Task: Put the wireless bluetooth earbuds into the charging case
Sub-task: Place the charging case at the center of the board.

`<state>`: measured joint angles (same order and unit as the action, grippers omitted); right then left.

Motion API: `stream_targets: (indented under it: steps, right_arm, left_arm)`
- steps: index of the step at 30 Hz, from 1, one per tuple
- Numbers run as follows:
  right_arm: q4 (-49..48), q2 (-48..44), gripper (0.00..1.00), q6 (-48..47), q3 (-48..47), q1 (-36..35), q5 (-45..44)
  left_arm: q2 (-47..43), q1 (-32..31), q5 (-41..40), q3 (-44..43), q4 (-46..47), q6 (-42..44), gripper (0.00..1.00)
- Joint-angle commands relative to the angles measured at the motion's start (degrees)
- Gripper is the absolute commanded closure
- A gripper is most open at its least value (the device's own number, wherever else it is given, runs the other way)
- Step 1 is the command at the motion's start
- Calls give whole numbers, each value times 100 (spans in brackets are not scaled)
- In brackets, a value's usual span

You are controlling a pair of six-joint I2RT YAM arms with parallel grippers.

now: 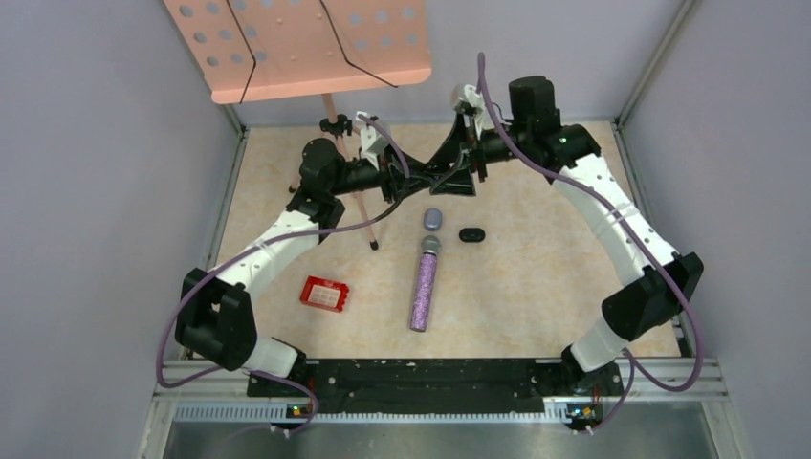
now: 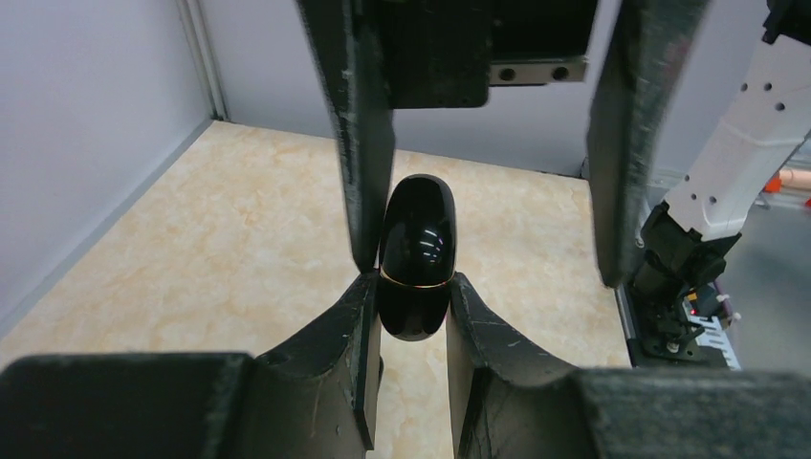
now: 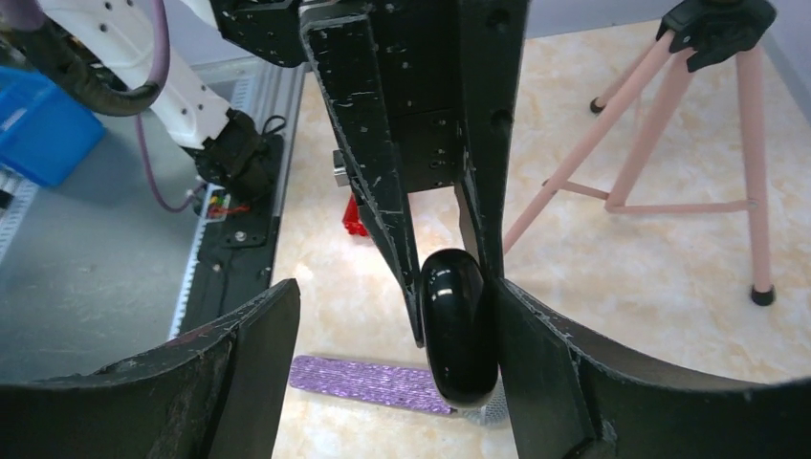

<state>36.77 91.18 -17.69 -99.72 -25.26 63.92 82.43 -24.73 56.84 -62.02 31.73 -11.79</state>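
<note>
A glossy black charging case (image 2: 416, 258) with a thin gold seam is held above the table, lid closed. My left gripper (image 2: 413, 287) is shut on its lower half. My right gripper (image 3: 392, 292) stands open around the same case (image 3: 459, 325); one of its fingers (image 3: 521, 335) lies against the case's side, the other is well clear. In the top view both grippers meet at the back centre, left gripper (image 1: 442, 182) and right gripper (image 1: 461, 172). The earbuds are out of view.
On the table lie a pale purple case (image 1: 432, 218), a second black case (image 1: 471, 234), a purple glitter microphone (image 1: 424, 287) and a red box (image 1: 324, 294). A pink tripod stand (image 1: 349, 196) rises at the back left, with its perforated tray (image 1: 296, 43) overhead.
</note>
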Motion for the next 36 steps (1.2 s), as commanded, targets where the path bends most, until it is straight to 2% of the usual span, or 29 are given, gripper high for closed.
stream_targets:
  steps: [1, 5, 9, 14, 19, 24, 33, 35, 36]
  right_arm:
    - [230, -386, 29, -539, -52, -147, -225]
    - [794, -970, 29, -936, 90, -109, -976]
    - [159, -1661, 27, -363, 747, 307, -1990]
    - [-584, -2159, 25, 513, 1556, 1075, -3078]
    - [-879, -2427, 25, 1522, 2167, 1782, -3715]
    - [-304, -2703, 25, 1429, 2325, 1867, -4540]
    - [319, -3208, 22, 1589, 2637, 1877, -4628]
    - [435, -3228, 21, 1616, 2638, 1876, -4761]
    - [494, -3230, 19, 1631, 2616, 1877, -4870]
  left_arm:
    - [113, 47, -486, -236, 341, -715, 100]
    - [198, 43, -653, -188, 220, -732, 100]
    - [591, 33, -340, -122, 134, -670, 100]
    - [1026, -146, -363, 58, -85, -557, 100]
    - [1610, -633, -214, -218, -1233, -52, 100]
    - [2220, -1319, -606, -604, -2451, 593, 100]
    - [3482, -1868, -1236, -1737, -4257, 1521, 100]
    - [3712, -1907, -1442, -2101, -4663, 1630, 93]
    - [3756, -1920, -1604, -2237, -4841, 1657, 81]
